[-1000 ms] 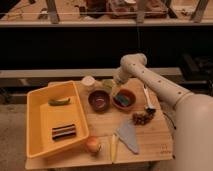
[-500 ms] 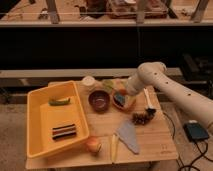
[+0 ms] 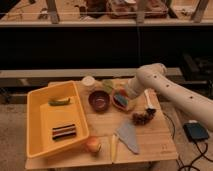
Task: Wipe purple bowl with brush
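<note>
The purple bowl (image 3: 99,100) stands near the middle of the wooden table, dark maroon with a pinkish inside. The brush (image 3: 148,99) lies on the table to the right, pale handle pointing away and dark head toward the front. My gripper (image 3: 125,94) is at the end of the white arm that reaches in from the right. It hangs low over the orange-brown bowl (image 3: 121,101) with the teal thing inside, just right of the purple bowl and left of the brush. The arm's wrist hides its end.
A yellow bin (image 3: 37,117) fills the table's left side, holding a green item (image 3: 59,101) and a dark striped item (image 3: 65,131). A white cup (image 3: 88,82), dark grapes (image 3: 143,117), grey cloth (image 3: 129,136), pale yellow stick (image 3: 113,148) and onion (image 3: 93,145) lie around.
The arm's elbow has swung right and down, and the gripper has moved over the orange-brown bowl. The bowls and the brush have not moved.
</note>
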You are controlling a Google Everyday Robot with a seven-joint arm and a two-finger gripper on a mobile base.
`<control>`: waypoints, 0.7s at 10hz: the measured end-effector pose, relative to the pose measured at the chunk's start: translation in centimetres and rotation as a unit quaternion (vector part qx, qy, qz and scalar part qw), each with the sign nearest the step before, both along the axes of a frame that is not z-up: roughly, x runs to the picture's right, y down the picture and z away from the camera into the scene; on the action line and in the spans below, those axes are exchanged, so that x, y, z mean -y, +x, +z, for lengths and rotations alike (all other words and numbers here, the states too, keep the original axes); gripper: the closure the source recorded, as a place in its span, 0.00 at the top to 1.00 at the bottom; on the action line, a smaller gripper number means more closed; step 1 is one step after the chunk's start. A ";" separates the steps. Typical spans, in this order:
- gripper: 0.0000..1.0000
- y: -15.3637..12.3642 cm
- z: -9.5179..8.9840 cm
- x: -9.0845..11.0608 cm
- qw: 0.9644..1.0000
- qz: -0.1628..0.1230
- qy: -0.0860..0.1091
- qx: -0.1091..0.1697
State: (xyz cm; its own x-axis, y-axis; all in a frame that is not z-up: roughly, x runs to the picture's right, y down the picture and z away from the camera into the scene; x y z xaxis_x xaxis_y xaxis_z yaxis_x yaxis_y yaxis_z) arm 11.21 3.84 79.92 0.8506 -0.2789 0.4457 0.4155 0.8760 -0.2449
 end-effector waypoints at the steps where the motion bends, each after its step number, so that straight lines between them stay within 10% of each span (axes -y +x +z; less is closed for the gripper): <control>1: 0.80 0.5 0.3 -0.1 0.998 -0.061 0.010 -0.004; 3: 0.80 1.1 0.7 -0.1 0.988 -0.150 0.022 -0.007; 7: 0.80 1.2 0.8 -0.4 0.986 -0.166 0.021 -0.003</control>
